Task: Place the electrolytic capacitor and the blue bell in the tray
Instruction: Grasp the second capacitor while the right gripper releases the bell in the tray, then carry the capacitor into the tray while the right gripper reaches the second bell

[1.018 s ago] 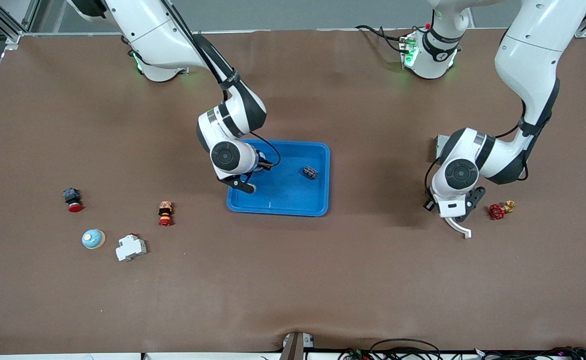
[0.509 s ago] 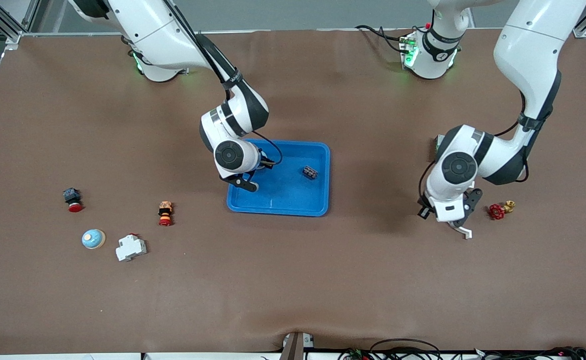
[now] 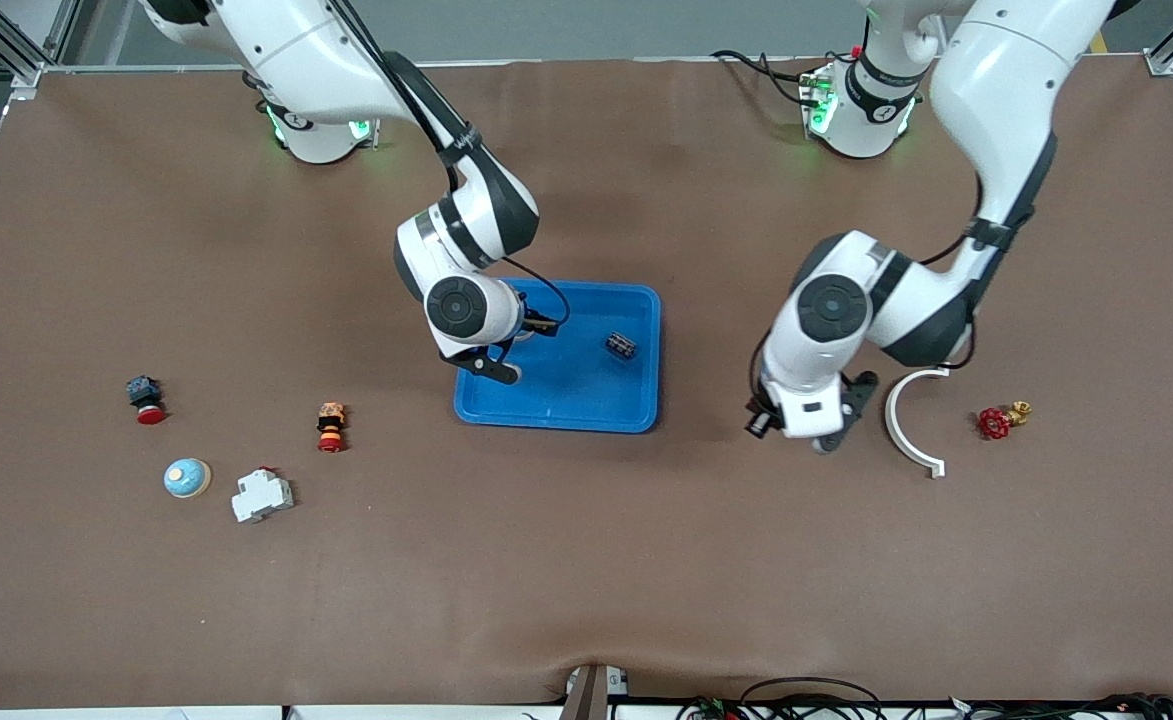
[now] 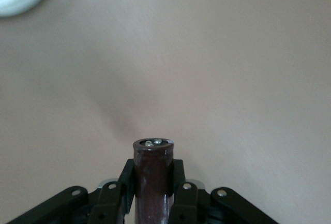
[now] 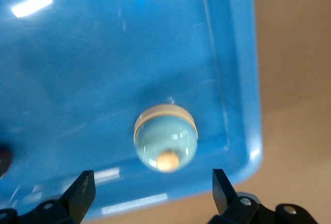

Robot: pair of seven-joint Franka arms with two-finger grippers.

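The right pincer [image 3: 499, 360] is hanging low over the blue tray [image 3: 566, 421] in the middle of the front frame, at the tray's end toward the right arm. Its fingers [image 5: 83, 187] are standing spread, gripping nothing. Between them, in the right wrist view, the blue bell [image 5: 166, 144] is sitting on the tray floor close to a rounded corner. A small dark component [image 3: 620, 346] is lying in the tray toward the left arm's end.

The left pincer [image 3: 828, 440] is hovering over bare bench [image 3: 586, 560] between the tray and a white curved piece [image 3: 911, 428]. It is pinching the electrolytic capacitor [image 4: 153, 167], a brown cylinder clamped upright between its fingers [image 4: 182, 195].

In the lower part of the front frame, toward the right arm's end, a second bell [image 3: 187, 478] is resting beside a white breaker [image 3: 262, 494]. A red valve [image 3: 996, 422] is lying near the curved piece.
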